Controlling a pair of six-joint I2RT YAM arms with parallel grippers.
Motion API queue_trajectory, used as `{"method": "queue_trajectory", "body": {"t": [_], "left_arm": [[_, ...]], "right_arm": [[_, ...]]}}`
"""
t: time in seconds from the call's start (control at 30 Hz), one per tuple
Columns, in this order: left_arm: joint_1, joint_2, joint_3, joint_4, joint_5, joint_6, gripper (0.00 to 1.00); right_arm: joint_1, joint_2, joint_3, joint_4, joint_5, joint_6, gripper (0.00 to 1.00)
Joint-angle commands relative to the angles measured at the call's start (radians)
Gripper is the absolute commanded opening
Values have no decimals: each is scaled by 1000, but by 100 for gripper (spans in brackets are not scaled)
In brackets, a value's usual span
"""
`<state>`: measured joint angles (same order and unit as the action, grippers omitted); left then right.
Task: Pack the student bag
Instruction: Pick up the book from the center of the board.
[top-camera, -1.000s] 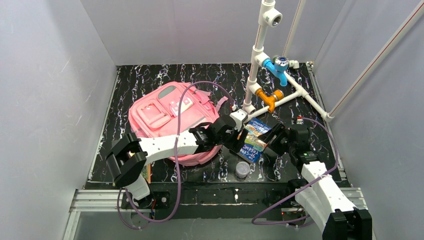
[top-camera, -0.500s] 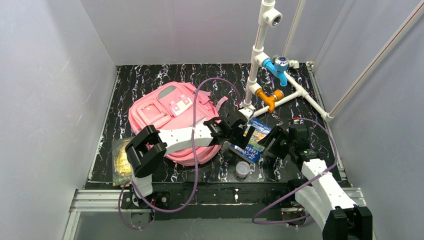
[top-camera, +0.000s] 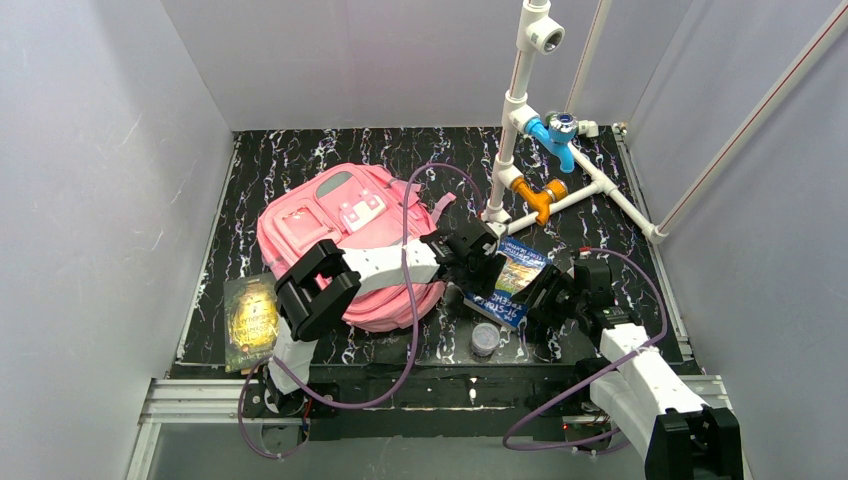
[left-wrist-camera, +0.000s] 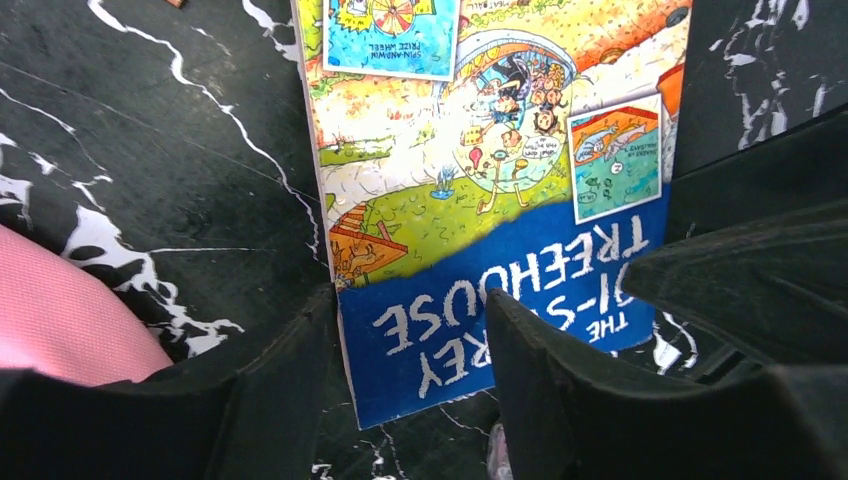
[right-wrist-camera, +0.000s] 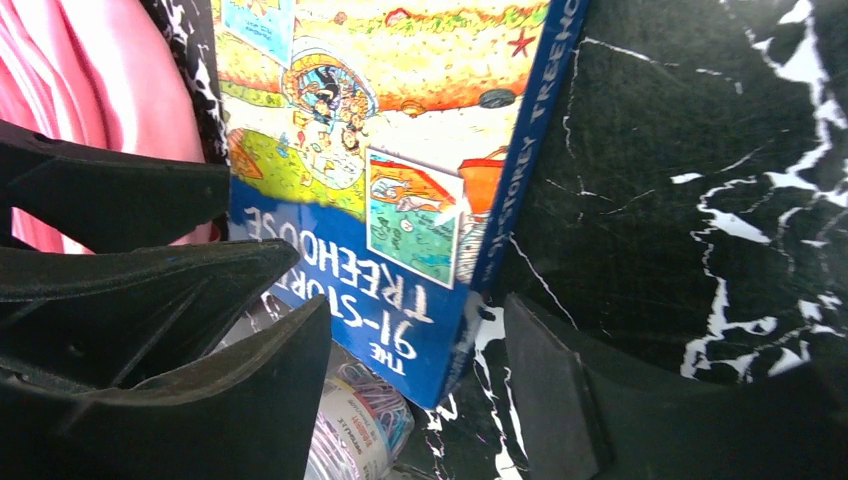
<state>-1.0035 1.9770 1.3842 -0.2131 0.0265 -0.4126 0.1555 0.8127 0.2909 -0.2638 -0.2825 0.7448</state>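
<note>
Left claw (left-wrist-camera: 410, 305) and right claw (right-wrist-camera: 417, 310) both stand spread astride the near end of the book (top-camera: 512, 280), on the table (top-camera: 300, 160) beside the student bag (top-camera: 330, 225). Likely hazard: crowded claws collide, or opposing grips skew the book.

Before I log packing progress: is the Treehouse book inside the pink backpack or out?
Out. The Treehouse book rests on the black marbled table beside the pink backpack, cover partly visible.

The book (left-wrist-camera: 480, 200) has "THE 91-STOREY TREEHOUSE" on its cover, white letters on a blue band, upside down in both wrist views. Its blue spine (right-wrist-camera: 530, 140) shows "STOREY TREEHO". Other print is too small to read.
</note>
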Motion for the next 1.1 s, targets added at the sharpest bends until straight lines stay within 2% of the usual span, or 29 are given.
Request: {"method": "queue_trajectory", "body": {"t": [0.0, 0.1, 0.23, 0.4, 0.7, 0.83, 0.9, 1.07], "left_arm": [[-1, -46, 12, 17, 81, -57, 50], [4, -76, 12, 38, 102, -85, 45], [19, -102, 0, 95, 171, -170, 37], [45, -138, -80, 261, 259, -322, 31], [68, -113, -94, 240, 290, -376, 32], [85, -86, -44, 119, 284, -343, 13], [95, -96, -42, 118, 290, -340, 2], [129, -121, -32, 178, 384, -421, 0]], "right_arm": [[-1, -6, -53, 137, -69, 61, 63], [-1, 4, -83, 181, -80, 78, 51], [-1, 4, -108, 201, -96, 100, 43], [-1, -25, -115, 181, -77, 93, 42], [-1, -33, -81, 146, -60, 82, 42], [-1, -31, -55, 97, -47, 78, 43], [-1, -47, -30, 17, 10, 55, 58], [-1, -110, 29, -113, 106, 32, 82]]}}
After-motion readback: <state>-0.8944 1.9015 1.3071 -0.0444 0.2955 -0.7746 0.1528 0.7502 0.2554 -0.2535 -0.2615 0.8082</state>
